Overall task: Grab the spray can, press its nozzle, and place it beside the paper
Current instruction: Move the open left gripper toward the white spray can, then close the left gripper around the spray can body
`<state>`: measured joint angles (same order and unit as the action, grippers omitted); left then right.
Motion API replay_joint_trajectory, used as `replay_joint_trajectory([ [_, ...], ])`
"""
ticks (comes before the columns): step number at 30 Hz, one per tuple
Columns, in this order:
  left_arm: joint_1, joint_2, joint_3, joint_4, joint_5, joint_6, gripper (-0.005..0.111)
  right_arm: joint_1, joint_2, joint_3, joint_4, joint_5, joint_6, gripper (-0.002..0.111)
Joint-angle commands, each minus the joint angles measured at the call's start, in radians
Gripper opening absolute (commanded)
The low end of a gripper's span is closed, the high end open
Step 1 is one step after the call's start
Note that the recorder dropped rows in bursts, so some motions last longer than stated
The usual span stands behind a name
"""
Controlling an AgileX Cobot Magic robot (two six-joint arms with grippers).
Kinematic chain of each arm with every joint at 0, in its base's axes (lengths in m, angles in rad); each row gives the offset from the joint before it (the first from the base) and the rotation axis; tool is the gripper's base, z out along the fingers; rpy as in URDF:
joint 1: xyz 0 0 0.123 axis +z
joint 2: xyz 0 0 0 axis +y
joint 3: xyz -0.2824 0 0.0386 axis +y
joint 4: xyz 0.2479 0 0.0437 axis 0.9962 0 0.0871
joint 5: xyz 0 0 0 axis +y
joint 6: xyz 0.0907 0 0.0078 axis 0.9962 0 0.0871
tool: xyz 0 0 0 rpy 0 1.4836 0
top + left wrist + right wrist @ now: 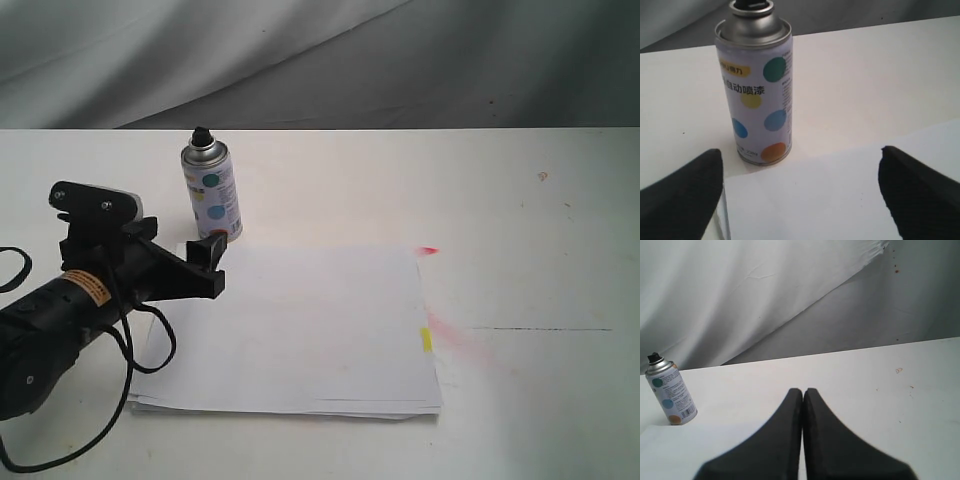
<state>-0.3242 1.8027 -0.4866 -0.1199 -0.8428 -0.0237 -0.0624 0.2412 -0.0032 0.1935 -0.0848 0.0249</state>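
Standing clear of released left hand (211, 264): spray can (211, 195)

Sitting upright on desk (520, 220), just off paper (300, 330) corner, ahead of the spread fingers (685, 195). Lavender label is showing coloured dots; black nozzle (201, 133) on top. Meanwhile right hand (803, 405) is sitting clenched, empty.

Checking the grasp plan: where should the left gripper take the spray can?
Mid-body of the spray can, coming level from the paper side, where the open left gripper faces it. It stands upright, straight-walled; gripping below the dome leaves the nozzle free.
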Motion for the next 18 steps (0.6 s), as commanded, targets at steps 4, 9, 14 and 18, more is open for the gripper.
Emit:
replay_joint_trajectory([
  [4,-0.005,0.003,-0.010,0.027,-0.050,0.005,0.080,-0.007,-0.003,0.003,-0.015,-0.001,-0.001,0.000],
  [9,-0.005,0.003,-0.019,0.024,-0.050,-0.004,0.080,-0.007,-0.003,0.003,-0.015,-0.001,-0.001,0.000],
  [14,-0.005,0.003,-0.019,-0.018,-0.040,-0.010,0.088,-0.007,-0.003,0.003,-0.015,-0.001,-0.001,0.000],
  [18,-0.005,0.003,-0.019,-0.025,-0.043,0.000,0.091,-0.007,-0.003,0.003,-0.015,-0.001,-0.001,0.000],
])
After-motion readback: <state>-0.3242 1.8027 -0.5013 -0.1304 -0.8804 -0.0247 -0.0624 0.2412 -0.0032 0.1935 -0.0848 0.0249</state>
